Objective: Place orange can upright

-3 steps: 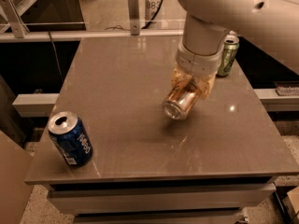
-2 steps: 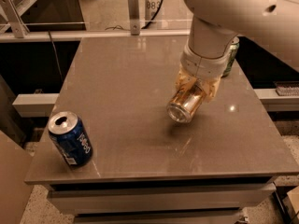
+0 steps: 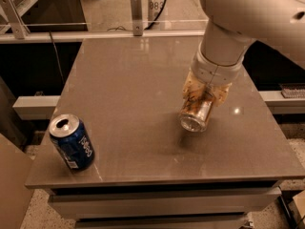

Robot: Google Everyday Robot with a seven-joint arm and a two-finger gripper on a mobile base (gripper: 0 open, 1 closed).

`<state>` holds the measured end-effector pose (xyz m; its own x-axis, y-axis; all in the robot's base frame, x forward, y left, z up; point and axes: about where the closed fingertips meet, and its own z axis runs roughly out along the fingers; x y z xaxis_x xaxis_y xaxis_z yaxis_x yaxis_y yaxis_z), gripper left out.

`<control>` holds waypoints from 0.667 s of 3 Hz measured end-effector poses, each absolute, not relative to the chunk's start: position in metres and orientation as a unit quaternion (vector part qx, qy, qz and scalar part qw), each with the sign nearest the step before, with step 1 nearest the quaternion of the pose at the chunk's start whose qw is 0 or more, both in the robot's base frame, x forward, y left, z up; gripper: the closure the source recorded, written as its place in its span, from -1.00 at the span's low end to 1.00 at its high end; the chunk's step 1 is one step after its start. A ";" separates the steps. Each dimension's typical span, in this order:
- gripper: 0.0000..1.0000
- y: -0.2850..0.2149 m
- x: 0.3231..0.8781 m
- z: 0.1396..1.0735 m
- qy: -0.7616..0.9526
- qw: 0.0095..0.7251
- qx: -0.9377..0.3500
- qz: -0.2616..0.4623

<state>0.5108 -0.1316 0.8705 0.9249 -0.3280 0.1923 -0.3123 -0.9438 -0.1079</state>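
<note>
From the one camera view, I see the gripper (image 3: pixel 205 96) over the right half of the table (image 3: pixel 128 94), roughly midway between the back and front edges. Its fingers are pinched on the orange can (image 3: pixel 196 112). The can is tilted, with one silver end turned down and toward the front edge. A dim shadow lies on the surface under it, so I judge it is just off the tabletop, though I cannot be certain. A blue can (image 3: pixel 72 142) stands at the front left corner, well apart.

To do this step well, I would rotate the wrist until the can's axis is vertical and lower it slowly. I would want the bottom rim to meet the surface flat, not on one edge. I would spread the fingers only once it sits square, then lift straight up so neither finger drags it over.
</note>
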 end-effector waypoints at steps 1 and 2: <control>1.00 -0.132 0.511 0.870 0.163 0.038 -0.980 -0.104; 1.00 -0.131 0.514 0.871 0.153 0.023 -0.981 -0.114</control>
<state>0.5139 -0.1313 0.8711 0.9272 -0.3051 0.2174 -0.2946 -0.9523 -0.0797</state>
